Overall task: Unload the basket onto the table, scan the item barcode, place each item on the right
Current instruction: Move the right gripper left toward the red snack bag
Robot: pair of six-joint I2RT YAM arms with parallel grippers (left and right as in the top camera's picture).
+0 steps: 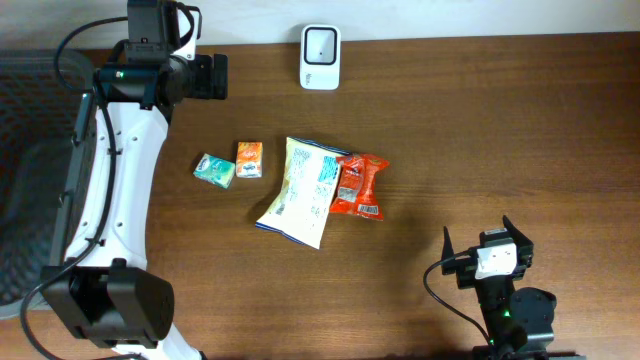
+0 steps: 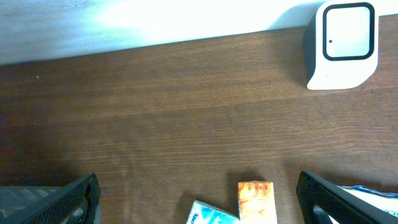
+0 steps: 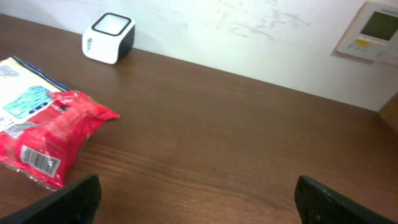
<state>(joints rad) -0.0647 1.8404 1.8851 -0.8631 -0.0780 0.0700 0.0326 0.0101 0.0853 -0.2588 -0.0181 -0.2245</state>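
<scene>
Nearest the lens in the right wrist view, the right gripper shows its jaws at the two bottom corners, spread wide with nothing between them. It hangs over the near right part of the brown wooden table, well apart from the goods.

Four items lie in a loose row at the middle of the table. A red packet lies flat, its left side overlapping the right edge of a larger yellow, white and blue snack bag. A white barcode faces up on the near end of the red packet. Left of the bag sits a small orange box, and just beside that, further left, a small teal packet.

A white scanner with a dark-framed window stands at the far edge of the table, well apart from all four items.

At the far left, the left gripper is held above the table, pointing right toward the scanner. Its jaws are also wide apart and empty, and its wrist view shows the orange box and teal packet at its bottom edge.
</scene>
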